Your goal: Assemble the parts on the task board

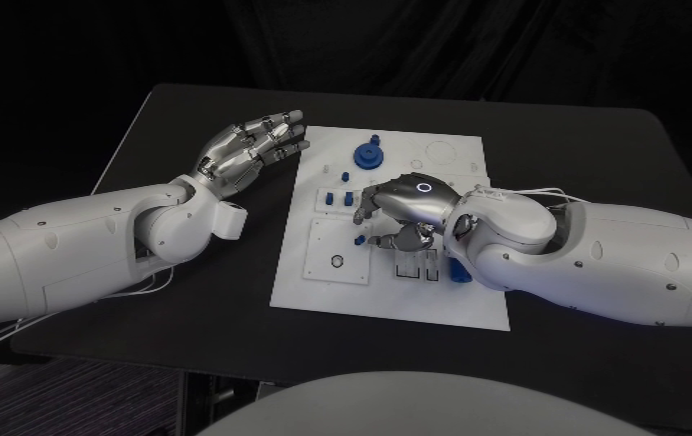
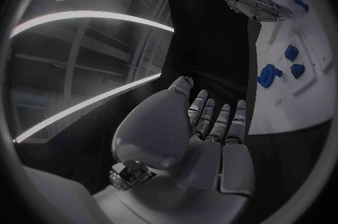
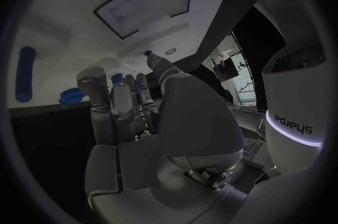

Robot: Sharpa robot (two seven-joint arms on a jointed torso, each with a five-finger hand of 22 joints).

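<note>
Parts [image 1: 371, 153] on the task board [image 1: 433, 301] look small, hard and light, so pinch them by their sides. Left hand [image 1: 257, 146] is wide and holds nothing. Right hand [image 1: 397, 211] bends down over the board, and I cannot tell if it holds anything.

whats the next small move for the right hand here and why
Probably a short lowering to seat its piece. The right hand is over the middle of the task board, and the right wrist view shows a small blue part at its fingertips. The left hand is off the board's edge, holding nothing.
</note>
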